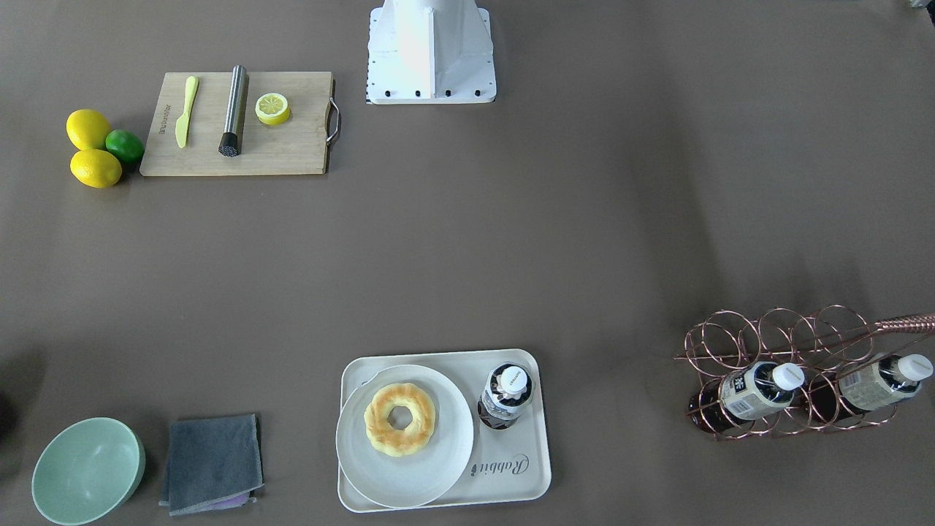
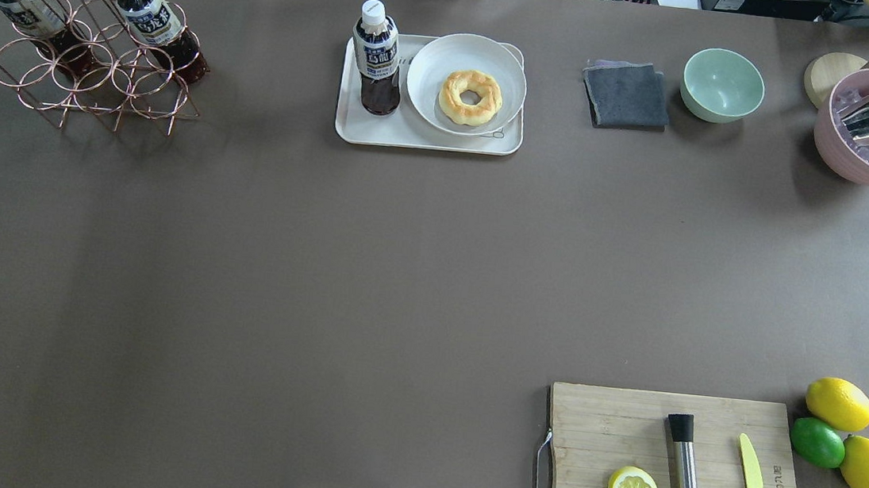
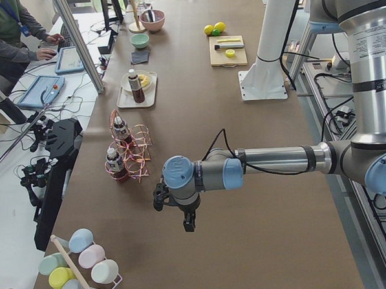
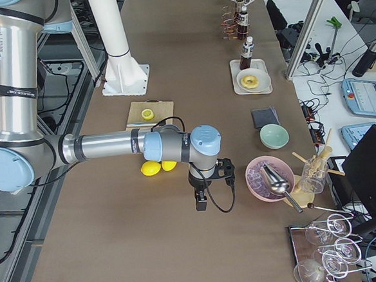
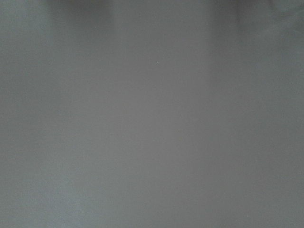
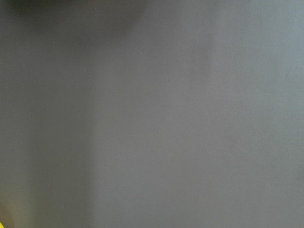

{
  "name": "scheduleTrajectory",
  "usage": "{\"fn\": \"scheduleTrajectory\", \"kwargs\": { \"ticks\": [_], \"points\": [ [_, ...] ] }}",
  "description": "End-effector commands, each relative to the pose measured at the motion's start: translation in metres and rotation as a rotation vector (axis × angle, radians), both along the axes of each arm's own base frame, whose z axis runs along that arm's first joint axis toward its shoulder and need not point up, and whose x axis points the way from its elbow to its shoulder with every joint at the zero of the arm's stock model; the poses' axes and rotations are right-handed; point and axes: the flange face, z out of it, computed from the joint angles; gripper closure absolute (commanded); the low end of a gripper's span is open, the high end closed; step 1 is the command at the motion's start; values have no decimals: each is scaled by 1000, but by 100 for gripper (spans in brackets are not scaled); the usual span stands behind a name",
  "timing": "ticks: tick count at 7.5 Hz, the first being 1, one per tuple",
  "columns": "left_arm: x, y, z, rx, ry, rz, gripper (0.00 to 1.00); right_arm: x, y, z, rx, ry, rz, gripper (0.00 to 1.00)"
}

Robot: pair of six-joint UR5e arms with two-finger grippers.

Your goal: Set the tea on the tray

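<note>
The small clear plastic tea bottle (image 2: 376, 59) holds dark reddish-brown liquid under a white screw cap, with a beige-and-black label. It stands upright on the cream-white rectangular plastic tray (image 2: 413, 135), at the end toward the robot's left. Just beside it is a round white plate (image 2: 435, 77) carrying a ring-shaped pastry (image 2: 470, 97). The tray sits at the far edge of the brown surface (image 2: 321, 265), well apart from both pincers. The left pincer (image 3: 188, 221) hangs over the surface's left end, near a copper wire rack (image 2: 91, 87). The right pincer (image 4: 201, 202) hangs over the right end. Each forearm reaches out level, wrist bent down, pincer pointing at bare surface. Whether either pincer is spread or pressed together cannot be told.
</note>
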Motion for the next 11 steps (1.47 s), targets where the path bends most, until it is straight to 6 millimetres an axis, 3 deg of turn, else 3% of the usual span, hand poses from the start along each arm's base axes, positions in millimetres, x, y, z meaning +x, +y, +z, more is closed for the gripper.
{"fn": "scheduleTrajectory", "kwargs": {
  "ticks": [1, 3, 11],
  "points": [
    [0, 1, 3, -13, -3, 0, 2, -2, -4, -7, 12, -22, 1, 0],
    [5, 2, 12, -35, -4, 8, 2, -5, -8, -9, 41, -56, 3, 0],
    [17, 2, 16, -39, -4, 40, 2, -5, -6, -4, 27, -54, 5, 0]
  ]
}}
